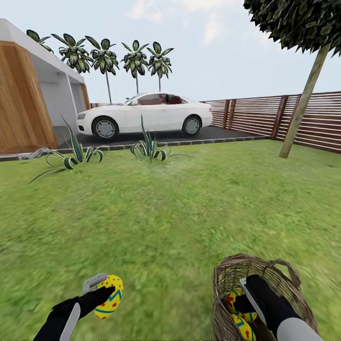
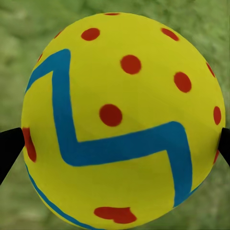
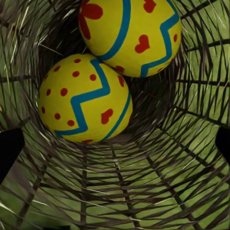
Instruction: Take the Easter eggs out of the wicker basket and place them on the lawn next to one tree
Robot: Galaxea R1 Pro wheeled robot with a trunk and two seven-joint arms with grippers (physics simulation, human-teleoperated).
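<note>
Easter eggs (image 3: 85, 99): left gripper (image 1: 105, 290) clamps one, right gripper (image 1: 246, 296) spread inside the wicker basket (image 1: 227, 277); I'd centre before squeezing.

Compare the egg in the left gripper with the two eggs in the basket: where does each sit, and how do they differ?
The held egg is clamped in the left gripper above the lawn; the two basket eggs lie touching inside the wicker basket, ungripped, with the right gripper open over them. The held egg shows round dots; one basket egg shows a red flower. All are yellow with blue zigzags.
</note>
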